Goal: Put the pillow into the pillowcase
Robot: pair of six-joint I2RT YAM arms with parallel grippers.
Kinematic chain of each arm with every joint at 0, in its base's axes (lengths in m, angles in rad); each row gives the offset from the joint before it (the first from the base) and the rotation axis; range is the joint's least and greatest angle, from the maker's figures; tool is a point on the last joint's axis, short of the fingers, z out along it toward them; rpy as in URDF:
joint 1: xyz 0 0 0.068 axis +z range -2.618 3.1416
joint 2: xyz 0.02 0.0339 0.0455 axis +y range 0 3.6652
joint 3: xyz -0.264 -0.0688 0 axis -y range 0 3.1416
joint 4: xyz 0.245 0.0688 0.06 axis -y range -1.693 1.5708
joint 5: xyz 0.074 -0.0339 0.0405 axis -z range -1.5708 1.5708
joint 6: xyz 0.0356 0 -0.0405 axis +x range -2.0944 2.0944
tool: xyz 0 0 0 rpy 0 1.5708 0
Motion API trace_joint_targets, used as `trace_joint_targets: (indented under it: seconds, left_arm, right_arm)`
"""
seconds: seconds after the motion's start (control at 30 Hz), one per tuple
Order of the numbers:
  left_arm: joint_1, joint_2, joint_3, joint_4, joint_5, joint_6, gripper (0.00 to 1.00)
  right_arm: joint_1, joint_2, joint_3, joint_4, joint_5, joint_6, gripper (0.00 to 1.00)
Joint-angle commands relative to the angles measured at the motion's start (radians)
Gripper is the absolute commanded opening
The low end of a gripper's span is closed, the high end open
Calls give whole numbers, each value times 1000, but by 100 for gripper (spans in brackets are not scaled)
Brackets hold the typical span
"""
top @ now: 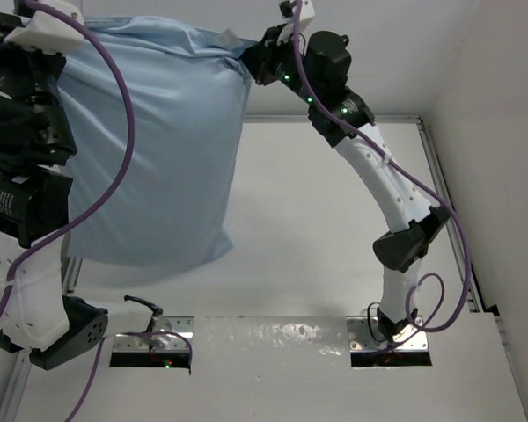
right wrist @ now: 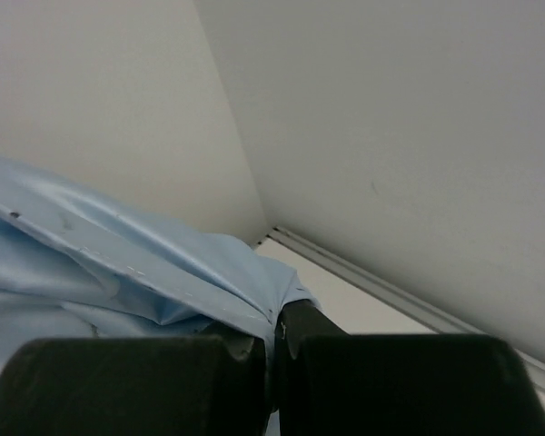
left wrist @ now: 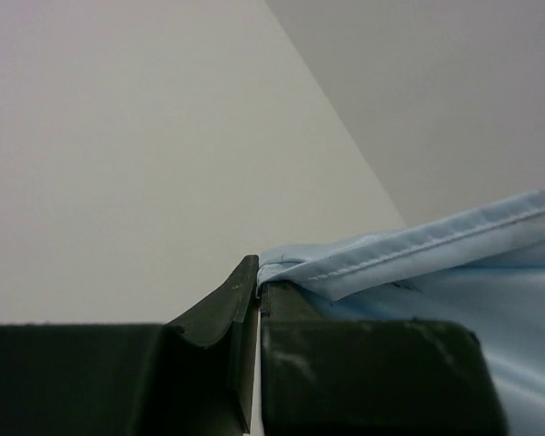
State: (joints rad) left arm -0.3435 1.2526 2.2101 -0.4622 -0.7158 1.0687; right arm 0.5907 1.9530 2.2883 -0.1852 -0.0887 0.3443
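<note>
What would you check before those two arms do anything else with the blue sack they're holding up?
1. Left tool shut on the pillowcase hem: ok.
2. Right tool shut on the hem: ok.
3. Pillow fully inside: the case bulges, no white shows; cannot tell.
4. Case's lower end clear of the table: cannot tell.
5. Purple cable clear of the fabric: crosses it in the top view; cannot tell.

1. I see the pillowcase (top: 150,149) as plain light blue, with a few tiny dark specks near its hem.
2. My right arm (top: 378,176) is white with black joints and small green lights.
3. My left arm (top: 31,299) is white and black too.
4. The cables (top: 130,132) are purple.
5. The table (top: 317,220) is white.
</note>
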Motion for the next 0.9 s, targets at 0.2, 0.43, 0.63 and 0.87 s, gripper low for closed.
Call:
trace_joint_targets:
  seconds: [0.2, 0.43, 0.63, 0.87]
  left_arm:
    - [11, -48, 174, -353, 483, -225, 0]
    - [8, -111, -260, -849, 1527, -102, 0]
    - [-163, -122, -483, -854, 1647, -107, 77]
    - [-238, -114, -539, -704, 1418, -231, 100]
  right_arm:
    - [-288, -203, -84, 84, -140, 37, 0]
    - [-367, -187, -361, -121, -410, -218, 0]
    - [-475, -385, -873, 46, -254, -190, 13]
    - [-620, -496, -1095, 66, -34, -215, 30]
